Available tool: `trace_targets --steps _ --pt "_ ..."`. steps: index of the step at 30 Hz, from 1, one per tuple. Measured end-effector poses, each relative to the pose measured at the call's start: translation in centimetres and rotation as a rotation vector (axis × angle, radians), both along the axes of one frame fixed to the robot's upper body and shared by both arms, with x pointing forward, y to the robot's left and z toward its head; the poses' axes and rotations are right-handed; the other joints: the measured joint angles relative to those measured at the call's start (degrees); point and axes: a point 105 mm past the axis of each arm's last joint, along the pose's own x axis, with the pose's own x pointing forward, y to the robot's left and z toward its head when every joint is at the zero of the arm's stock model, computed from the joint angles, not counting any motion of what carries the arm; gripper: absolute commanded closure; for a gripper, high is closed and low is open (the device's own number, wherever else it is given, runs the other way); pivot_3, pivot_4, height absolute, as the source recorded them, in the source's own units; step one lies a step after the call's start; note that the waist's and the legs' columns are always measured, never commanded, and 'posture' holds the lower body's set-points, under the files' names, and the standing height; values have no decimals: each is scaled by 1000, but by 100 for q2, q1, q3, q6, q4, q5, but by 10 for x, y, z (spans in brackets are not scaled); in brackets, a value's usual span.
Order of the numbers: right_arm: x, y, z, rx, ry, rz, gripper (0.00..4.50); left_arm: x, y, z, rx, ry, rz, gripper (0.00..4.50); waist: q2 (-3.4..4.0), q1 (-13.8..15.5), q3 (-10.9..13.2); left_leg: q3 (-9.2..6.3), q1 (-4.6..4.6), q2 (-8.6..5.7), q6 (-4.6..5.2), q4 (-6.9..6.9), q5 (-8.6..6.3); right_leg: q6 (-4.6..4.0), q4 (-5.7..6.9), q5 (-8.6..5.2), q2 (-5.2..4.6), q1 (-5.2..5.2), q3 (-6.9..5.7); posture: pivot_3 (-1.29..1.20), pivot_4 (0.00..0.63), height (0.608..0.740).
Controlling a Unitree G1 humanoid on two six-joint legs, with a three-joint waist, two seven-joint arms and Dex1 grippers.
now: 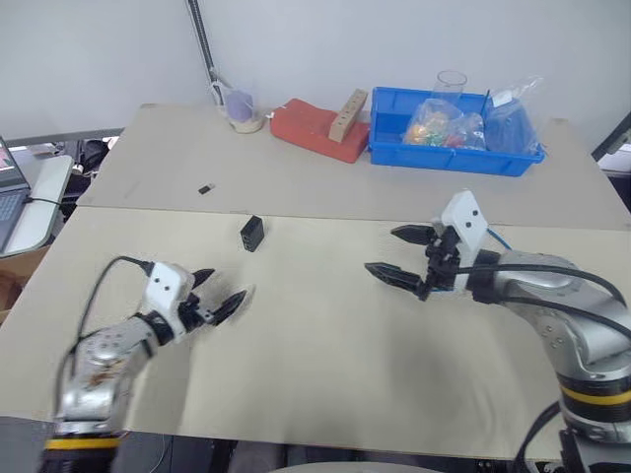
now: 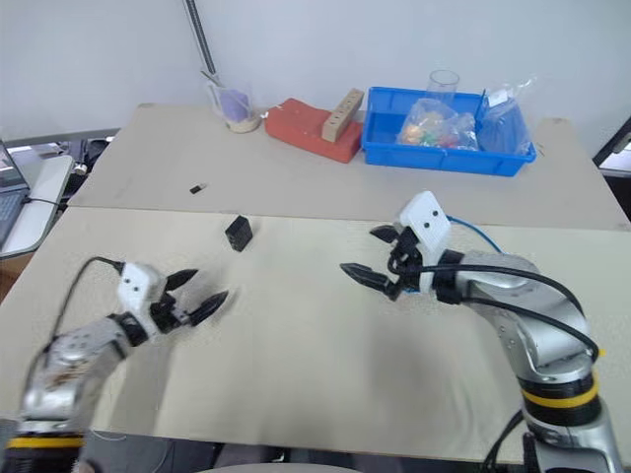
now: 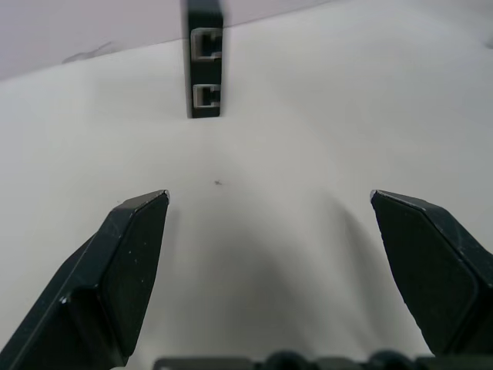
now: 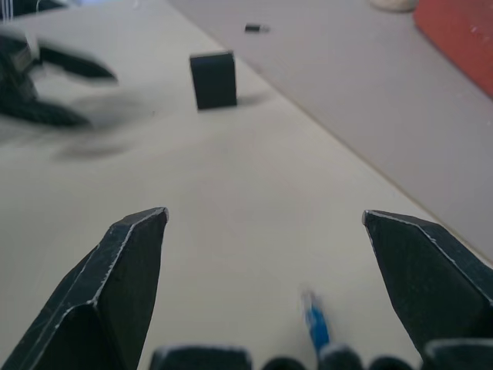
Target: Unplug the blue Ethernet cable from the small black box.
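Note:
The small black box (image 1: 251, 233) stands alone on the near table, left of centre. In the left wrist view the box (image 3: 204, 62) shows two ports in its side, both with nothing in them. My left gripper (image 1: 222, 291) hovers open just in front of it, a little apart, fingers empty. My right gripper (image 1: 385, 251) is open at mid-right, pointing left toward the box. A short stretch of the blue Ethernet cable (image 1: 498, 236) shows behind the right wrist, and its plug end (image 4: 316, 324) lies on the table below that gripper's fingers, far from the box (image 4: 213, 79).
At the back of the far table stand a blue bin (image 1: 386, 126) with bags in it, a red block (image 1: 315, 128) with a wooden piece (image 1: 347, 115), and a small bowl (image 1: 244, 118). A tiny black item (image 1: 205, 188) lies behind the box. A laptop (image 1: 10, 197) sits off the left edge.

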Motion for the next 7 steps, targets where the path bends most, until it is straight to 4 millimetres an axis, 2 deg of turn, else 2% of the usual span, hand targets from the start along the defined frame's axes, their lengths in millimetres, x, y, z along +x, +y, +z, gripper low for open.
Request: trace_targets --steps 3,7 --pt "-8 -8 -3 -36 4 26 0 -8 6 42 109 -59 -45 37 7 -18 -3 4 1 -7 0 -7 0 0 -20 0 -6 5 0 0 150 740" --pt "-10 -11 -7 -31 8 22 0 -14 1 45 96 -34 -70 37 6 -98 1 9 0 -6 0 -10 0 0 -24 0 -4 2 5 0 150 740"
